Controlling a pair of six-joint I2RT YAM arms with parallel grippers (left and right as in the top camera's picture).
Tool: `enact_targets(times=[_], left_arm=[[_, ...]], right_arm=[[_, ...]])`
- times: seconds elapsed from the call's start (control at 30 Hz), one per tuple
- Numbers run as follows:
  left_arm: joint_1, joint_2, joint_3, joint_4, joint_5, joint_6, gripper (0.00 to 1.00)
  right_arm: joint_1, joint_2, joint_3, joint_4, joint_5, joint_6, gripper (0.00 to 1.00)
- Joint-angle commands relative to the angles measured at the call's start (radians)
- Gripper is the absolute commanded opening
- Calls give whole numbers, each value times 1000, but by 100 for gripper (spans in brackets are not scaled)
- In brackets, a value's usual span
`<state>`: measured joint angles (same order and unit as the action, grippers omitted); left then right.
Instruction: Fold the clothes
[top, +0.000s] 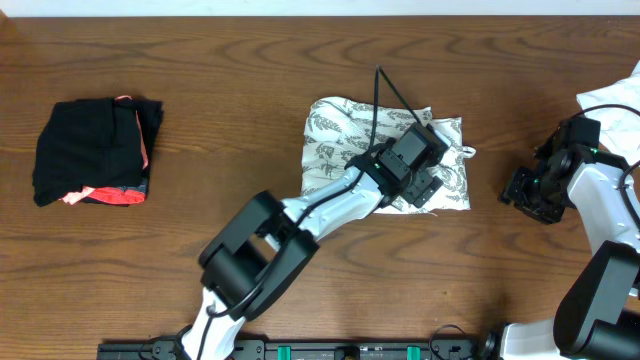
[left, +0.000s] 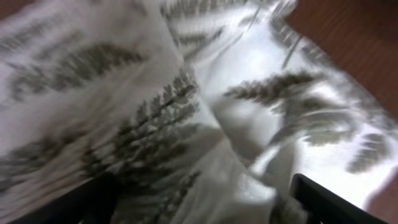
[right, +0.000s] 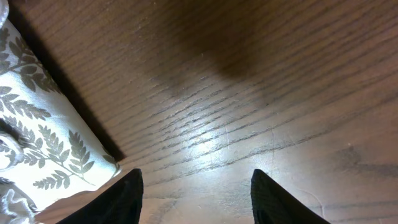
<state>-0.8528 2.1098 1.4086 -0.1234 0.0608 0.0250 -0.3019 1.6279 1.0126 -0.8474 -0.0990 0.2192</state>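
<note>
1. White fern-print fabric dress (top: 335, 135) lies folded mid wooden table (top: 200, 60), under my left fingers (left: 326, 202), spread wide, holding nothing.
2. Right fingers (right: 280, 199) apart over bare wood.
3. Best: lift straight up, dragging no fold.

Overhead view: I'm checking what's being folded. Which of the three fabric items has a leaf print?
The white dress in the middle, under the left gripper. The left bundle is black with coral trim; the right-edge cloth is plain white.
</note>
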Motion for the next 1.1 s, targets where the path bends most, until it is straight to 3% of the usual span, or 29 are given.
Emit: enact_targets(times=[0.0,0.13,0.23,0.33,0.37,0.7,0.9,1.07], left_arm=[[4,29,0,12,-6,-27,88],[10,23,1,-2,-137,-26,75],[21,-30,8,-4,-245,-18,54],[48,-114,13,-6,-318,-19,22],[61,-140,13,-10,-333,-19,19],[335,-322,13,-220,-527,-163,15],[615,-314,-2,-511,-525,-429,9],[783,-314,-30,-660,-479,-642,8]], right_arm=[[0,3,-3,-1,-6,-11,54],[0,3,-3,-3,-6,-11,54],[0,3,-3,-2,-6,-11,54],[0,3,-3,-1,-5,-12,54],[0,3,-3,-2,-3,-12,54],[0,3,-3,-1,-3,-19,54],[0,3,-3,0,-3,-18,54],[0,3,-3,0,-3,-18,54]])
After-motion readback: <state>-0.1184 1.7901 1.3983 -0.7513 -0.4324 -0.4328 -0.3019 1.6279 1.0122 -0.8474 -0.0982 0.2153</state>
